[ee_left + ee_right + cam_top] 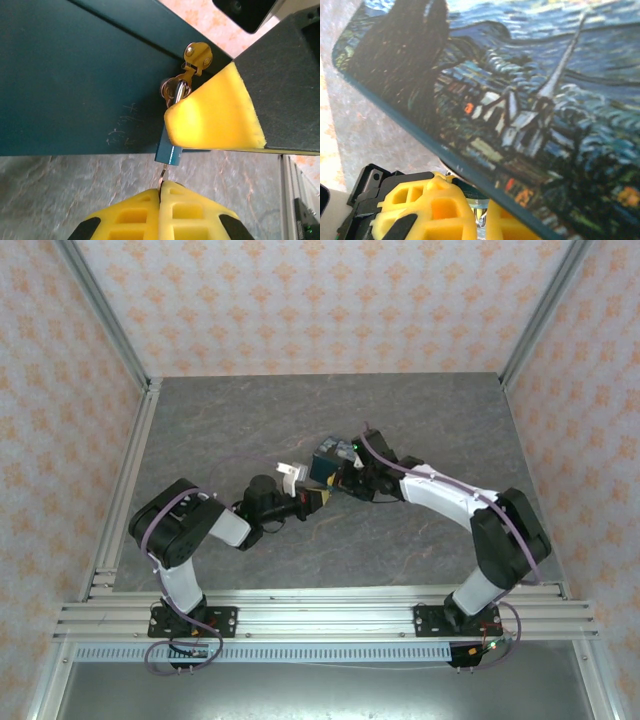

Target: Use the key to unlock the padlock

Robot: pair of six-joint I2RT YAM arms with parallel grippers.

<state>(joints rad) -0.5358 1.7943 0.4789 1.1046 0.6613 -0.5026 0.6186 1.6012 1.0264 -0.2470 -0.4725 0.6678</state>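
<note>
two hands pinched shut: left hand [161,194] on key [163,176], right hand [479,214] seemingly on padlock [168,151]; box [75,75] scratches unreadable.

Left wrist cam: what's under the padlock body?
The key runs from the bottom of the padlock down into the shut left claw, with the table behind. Its head is hidden between the fingers; the right claw's pad covers the padlock's top.

No text, number or brand could be read anywhere. The padlock [168,151] carried a faint pale mark near its lower edge in the left wrist view, too small and blurred to make out. The light scratches on the box [75,75] beside it formed no letters.
</note>
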